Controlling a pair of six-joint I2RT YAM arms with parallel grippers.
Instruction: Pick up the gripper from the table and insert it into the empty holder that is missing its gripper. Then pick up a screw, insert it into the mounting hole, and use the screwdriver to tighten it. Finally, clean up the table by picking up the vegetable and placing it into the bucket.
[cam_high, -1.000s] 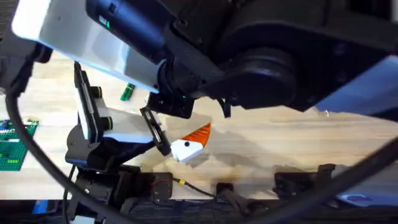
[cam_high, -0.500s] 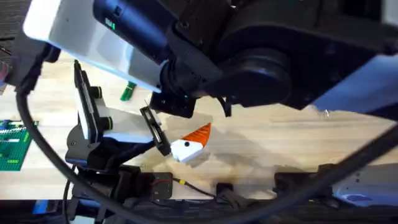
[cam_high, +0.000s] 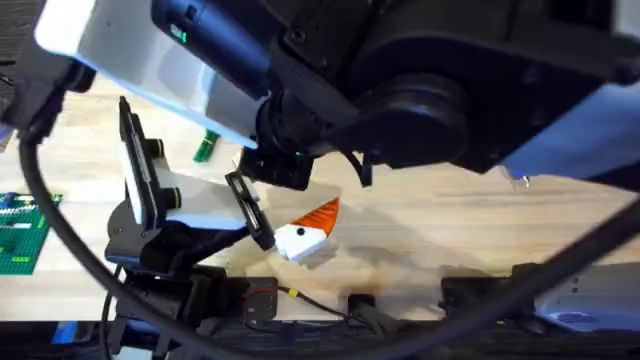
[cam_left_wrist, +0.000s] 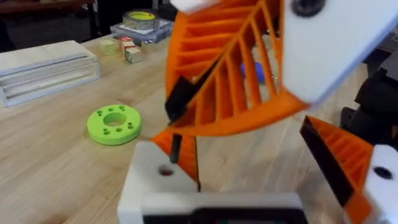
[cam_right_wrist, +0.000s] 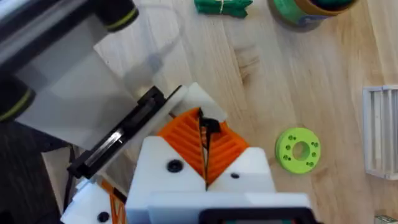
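Right gripper (cam_right_wrist: 205, 163) was pinched on a small black screw, holding it at the white triangular plastic holder block (cam_high: 297, 241) low over the wooden table (cam_high: 480, 220); left gripper's state unclear; best pressed in straight, hole aligned

Table (cam_right_wrist: 323, 81): pale wood, visible grain, matt. Ring-shaped disc (cam_right_wrist: 298, 150): smooth green plastic, matt. Gripper (cam_right_wrist: 199, 146): ribbed orange plastic. Holder: smooth white plastic, slight sheen. Vegetable (cam_right_wrist: 222, 6): green plastic.
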